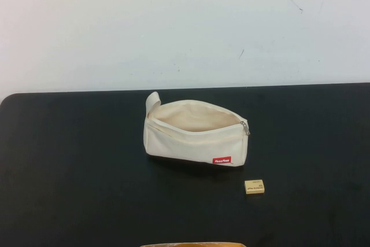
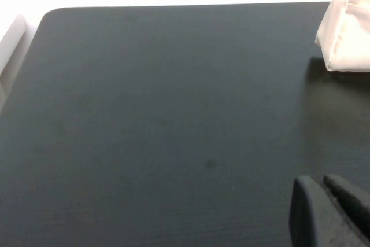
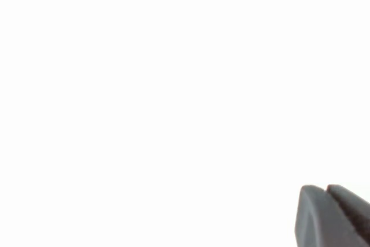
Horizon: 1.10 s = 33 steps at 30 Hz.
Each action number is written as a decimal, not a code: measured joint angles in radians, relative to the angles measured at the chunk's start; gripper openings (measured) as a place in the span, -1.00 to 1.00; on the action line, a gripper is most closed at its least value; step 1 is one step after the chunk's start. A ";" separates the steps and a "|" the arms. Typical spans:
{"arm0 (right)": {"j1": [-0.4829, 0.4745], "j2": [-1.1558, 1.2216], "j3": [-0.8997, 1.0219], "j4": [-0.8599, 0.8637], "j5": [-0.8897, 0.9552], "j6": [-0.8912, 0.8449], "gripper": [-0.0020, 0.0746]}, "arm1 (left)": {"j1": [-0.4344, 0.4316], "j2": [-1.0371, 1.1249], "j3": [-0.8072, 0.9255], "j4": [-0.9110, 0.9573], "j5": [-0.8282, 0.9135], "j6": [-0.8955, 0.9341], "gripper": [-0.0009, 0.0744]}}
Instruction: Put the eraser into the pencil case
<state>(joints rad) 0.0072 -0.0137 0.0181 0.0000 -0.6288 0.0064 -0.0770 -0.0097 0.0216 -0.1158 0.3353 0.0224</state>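
Note:
The cream-white pencil case lies in the middle of the black table, its zip open and mouth facing up, with a red label, a metal zipper pull and an end loop tab. The tiny pale yellow-tan eraser lies on the table just in front of the case's right end. Neither arm shows in the high view. My left gripper is shut and empty over bare table, with one end of the pencil case in its view. My right gripper is shut and empty against plain white.
A white wall rises behind the table's far edge. A tan object pokes in at the near edge of the high view. The table's rounded left corner shows in the left wrist view.

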 joint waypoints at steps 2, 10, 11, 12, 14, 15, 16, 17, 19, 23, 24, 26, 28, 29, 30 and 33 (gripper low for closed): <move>0.000 0.000 -0.050 0.000 0.061 -0.024 -0.95 | 0.000 0.000 0.000 0.000 0.000 0.000 -0.98; 0.000 0.100 -0.516 0.007 0.726 -0.161 -0.95 | 0.000 0.000 0.000 0.000 0.000 0.000 -0.98; 0.000 0.139 -0.565 0.007 0.797 -0.183 -0.95 | 0.000 0.000 0.000 0.000 0.000 0.000 -0.98; 0.000 0.182 -0.607 0.007 0.864 -0.205 -0.95 | 0.000 0.000 0.000 0.000 0.000 0.000 -0.98; 0.000 0.264 -0.670 0.009 0.987 -0.244 -0.95 | 0.000 0.000 0.000 0.000 0.000 0.000 -0.98; 0.000 0.312 -0.693 0.018 1.044 -0.268 -0.95 | 0.000 0.000 0.000 0.000 0.000 0.000 -0.98; 0.000 0.362 -0.708 0.030 1.098 -0.294 -0.95 | 0.000 0.000 0.000 0.000 0.000 0.000 -0.98; 0.000 0.402 -0.717 0.044 1.137 -0.319 -0.95 | 0.000 0.000 0.000 0.000 0.000 0.000 -0.98; 0.000 0.503 -0.724 0.092 1.219 -0.390 -0.95 | 0.000 0.000 0.000 0.000 0.002 0.000 -0.98; 0.000 0.691 -0.726 0.197 1.311 -0.560 -0.95 | 0.000 0.000 0.000 0.000 0.002 0.000 -0.98; 0.000 0.764 -0.726 0.262 1.318 -0.629 -0.95 | 0.000 0.000 0.000 0.000 0.002 0.000 -0.98; 0.000 0.833 -0.728 0.336 1.316 -0.709 -0.95 | 0.000 0.000 0.000 0.000 0.002 0.000 -0.98; 0.000 0.909 -0.728 0.436 1.308 -0.812 -0.95 | 0.000 0.000 0.000 0.000 0.002 0.000 -0.98; 0.002 0.947 -0.728 0.474 1.303 -0.867 -0.95 | 0.000 0.000 0.000 0.000 0.002 0.000 -0.98; 0.010 0.986 -0.728 0.517 1.294 -0.921 -0.95 | 0.000 0.000 0.000 0.000 0.002 0.000 -0.98; 0.056 1.095 -0.732 0.579 1.258 -1.038 -0.95 | 0.000 0.000 0.000 0.000 0.002 0.000 -0.98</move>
<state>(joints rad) 0.0628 1.0809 -0.7141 0.5791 0.6287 -1.0319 -0.0770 -0.0097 0.0216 -0.1158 0.3370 0.0224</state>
